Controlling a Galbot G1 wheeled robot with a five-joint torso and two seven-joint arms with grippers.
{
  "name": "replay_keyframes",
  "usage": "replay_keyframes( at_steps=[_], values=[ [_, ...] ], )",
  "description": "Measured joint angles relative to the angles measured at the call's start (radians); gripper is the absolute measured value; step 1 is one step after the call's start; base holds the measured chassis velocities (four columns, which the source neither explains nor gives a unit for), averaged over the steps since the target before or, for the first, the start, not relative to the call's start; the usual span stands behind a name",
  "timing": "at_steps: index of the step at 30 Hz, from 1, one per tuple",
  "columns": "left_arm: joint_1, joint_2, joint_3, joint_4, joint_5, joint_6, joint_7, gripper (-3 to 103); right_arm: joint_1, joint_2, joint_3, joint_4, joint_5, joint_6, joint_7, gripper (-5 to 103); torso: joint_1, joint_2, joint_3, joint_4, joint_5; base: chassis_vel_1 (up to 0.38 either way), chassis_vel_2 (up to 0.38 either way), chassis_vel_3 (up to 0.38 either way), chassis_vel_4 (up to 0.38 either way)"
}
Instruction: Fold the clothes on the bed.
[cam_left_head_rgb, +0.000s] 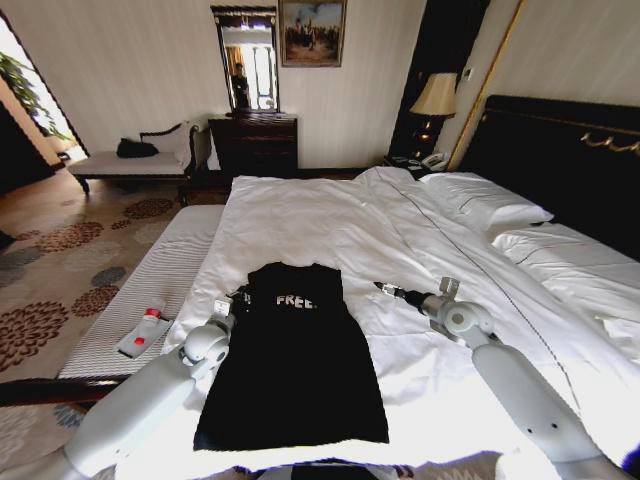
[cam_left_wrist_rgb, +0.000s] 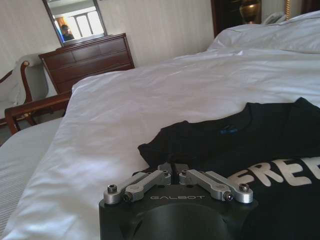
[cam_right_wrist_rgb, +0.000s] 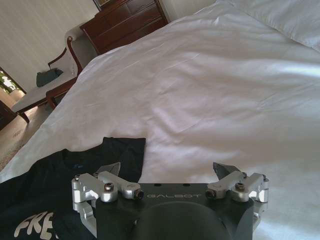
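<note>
T-shirt flat near bed foot edge, left pincer pinched closed at its shoulder, right pincer wide.

Dresser, chaise, lamp

Black T-shirt – white lettering – on white bed

Soft daylight, glare on duvet
</note>
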Motion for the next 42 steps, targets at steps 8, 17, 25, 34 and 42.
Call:
replay_keyframes(
  at_steps=[8,17,25,34,42],
  values=[
    [-0.07,-0.052,0.106,0.036,0.012,0.012,-0.002,2,-0.022,-0.008,0.026,0.019,0.0,-0.001,-0.002,100,0.0,0.0,0.0,-0.0003,-0.0001,0.0,0.0,0.0,0.0],
    [-0.084,-0.058,0.155,0.043,0.026,0.017,-0.002,2,-0.039,-0.013,0.046,0.037,0.001,-0.002,-0.002,100,0.0,0.0,0.0,0.0,-0.0001,0.0,0.0,0.0,0.0],
    [-0.075,-0.053,0.179,0.043,0.05,0.02,-0.001,2,-0.047,-0.015,0.053,0.044,0.002,-0.002,-0.002,100,0.0,0.0,0.0,-0.0001,-0.0002,0.0,0.0,0.0,0.0],
    [-0.061,-0.029,0.202,0.034,0.134,0.002,0.041,3,-0.05,-0.015,0.054,0.058,0.002,-0.003,0.0,100,0.0,0.0,0.0,0.0,-0.0002,0.0,0.0,0.0,0.0],
    [-0.031,-0.028,0.175,0.004,0.162,-0.04,0.074,30,-0.062,-0.014,0.053,0.066,-0.003,-0.003,0.0,100,0.0,0.0,0.0,-0.0002,-0.0002,0.0,0.0,0.0,0.0]
  ],
)
